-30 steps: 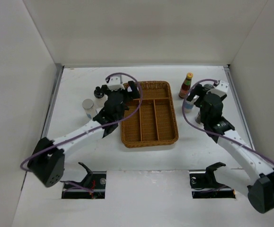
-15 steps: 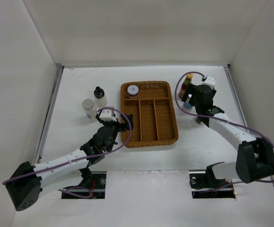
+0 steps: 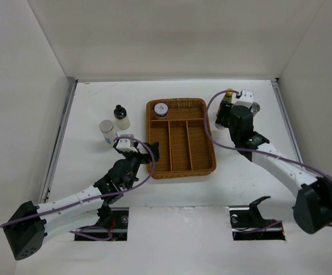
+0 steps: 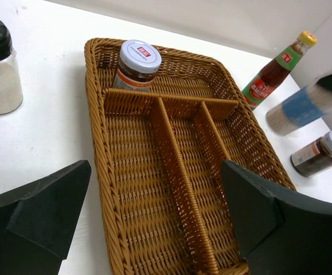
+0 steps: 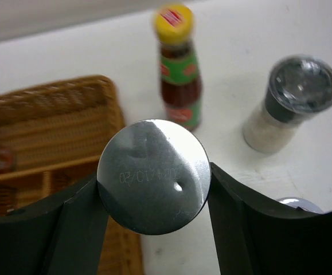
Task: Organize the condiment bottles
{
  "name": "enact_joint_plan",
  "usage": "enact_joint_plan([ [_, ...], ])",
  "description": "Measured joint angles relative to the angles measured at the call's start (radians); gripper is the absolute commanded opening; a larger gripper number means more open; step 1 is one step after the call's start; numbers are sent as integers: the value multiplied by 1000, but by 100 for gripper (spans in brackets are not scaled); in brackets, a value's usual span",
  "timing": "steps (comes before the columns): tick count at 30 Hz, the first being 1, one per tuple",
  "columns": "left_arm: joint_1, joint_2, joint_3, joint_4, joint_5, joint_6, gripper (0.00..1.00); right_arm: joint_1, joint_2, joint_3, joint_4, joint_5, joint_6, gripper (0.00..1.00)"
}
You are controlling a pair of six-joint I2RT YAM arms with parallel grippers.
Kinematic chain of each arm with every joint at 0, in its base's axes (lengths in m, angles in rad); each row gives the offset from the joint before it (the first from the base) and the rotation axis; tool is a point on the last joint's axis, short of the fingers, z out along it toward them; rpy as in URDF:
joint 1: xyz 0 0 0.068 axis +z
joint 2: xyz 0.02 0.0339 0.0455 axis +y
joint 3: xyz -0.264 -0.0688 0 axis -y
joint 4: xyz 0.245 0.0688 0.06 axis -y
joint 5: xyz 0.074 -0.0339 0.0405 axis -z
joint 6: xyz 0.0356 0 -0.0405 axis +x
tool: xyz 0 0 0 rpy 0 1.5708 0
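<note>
Right wrist: R gripper (image 5: pixel 154 192) clamps silver-lid shaker (image 5: pixel 152 163).

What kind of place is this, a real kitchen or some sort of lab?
Probably a robot test cell, not a kitchen: a white table boxed in by plain white walls, two robot arms mounted at its near edge, and only a wicker tray and condiment bottles set out.
</note>
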Motion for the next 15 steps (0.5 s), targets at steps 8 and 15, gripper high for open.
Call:
enact_joint_plan([
  [8,13,20,0,20,2,0,100,202,2,222,48,30,-47,55],
  [15,43,-19,-22,24,3,0,100,239,342,483,74,4,-58,56],
])
